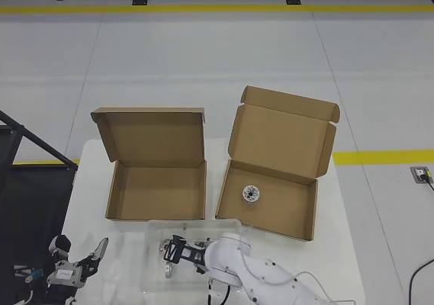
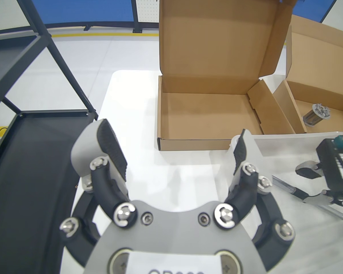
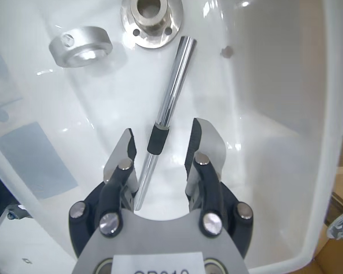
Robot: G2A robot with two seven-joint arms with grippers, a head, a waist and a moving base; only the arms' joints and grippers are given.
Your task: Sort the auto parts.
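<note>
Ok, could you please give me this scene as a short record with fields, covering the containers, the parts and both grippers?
surface: white table
bin: clear plastic, at the table's near edge
in bin: metal rod with a black band, collar ring, flange
left box: open, lid raised
right box: open, one small metal cylinder inside
left gripper: open, over the table beside the bin
right gripper: open, above the bin, fingers either side of the rod

Near translucent bin holding chrome rod, flanged bushing and shaft collar; toothed cylinder in right cardboard box.
</note>
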